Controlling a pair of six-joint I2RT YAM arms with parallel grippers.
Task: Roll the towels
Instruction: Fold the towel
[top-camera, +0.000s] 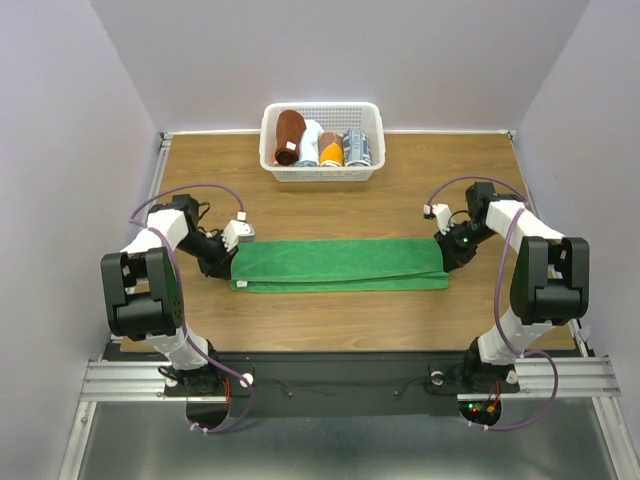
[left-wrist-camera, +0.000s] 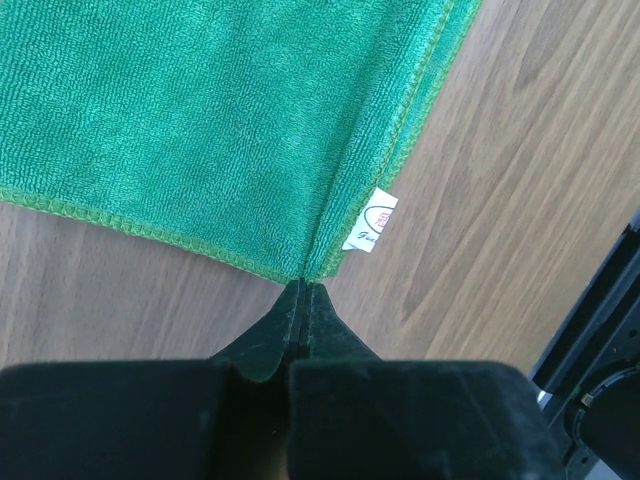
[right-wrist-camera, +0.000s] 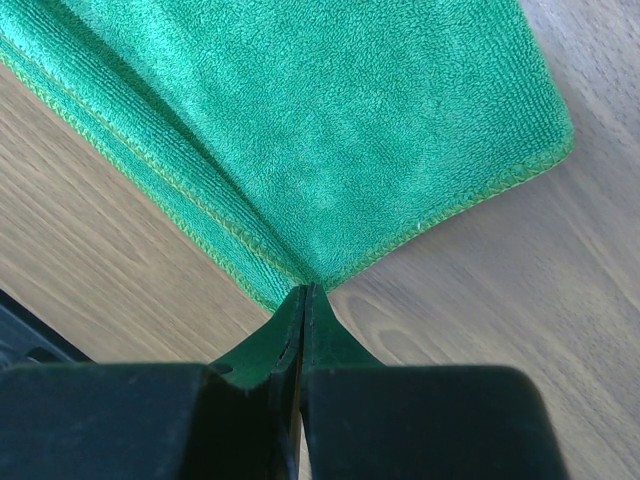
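The fingers (left-wrist-camera: 330, 330) of the left gripper (left-wrist-camera: 303, 290) are clenched flat together, and their tips pinch a corner of the green towel (left-wrist-camera: 220, 120). The fingers (right-wrist-camera: 335, 340) of the right gripper (right-wrist-camera: 303, 292) are pressed just as tight on a corner at the opposite end, where two stitched hems meet at the tips.

There are five towels. The green towel (top-camera: 340, 263) lies folded lengthwise into one long band, spanning the wood from the left gripper (top-camera: 228, 256) to the right gripper (top-camera: 447, 254), flat on the table (top-camera: 330, 325). The reddish-brown towel (top-camera: 289, 137) is rolled and stands in the one white basket (top-camera: 322, 173), well beyond both pairs of fingers and roughly midway between them.

Three other rolls share the basket: a white roll (top-camera: 311, 142), an orange roll (top-camera: 331, 148) and a grey-patterned roll (top-camera: 356, 147), side by side to the right of the reddish-brown one.

The band's layers do not line up exactly: near the right fingers a lower layer shows past the upper one along the long edge. Just beside the left fingertips a small white label (left-wrist-camera: 371, 220) sticks out from the hem. Bare wood lies open on the near side of the band, toward the arm bases, and a strip of bare wood separates it from the basket.
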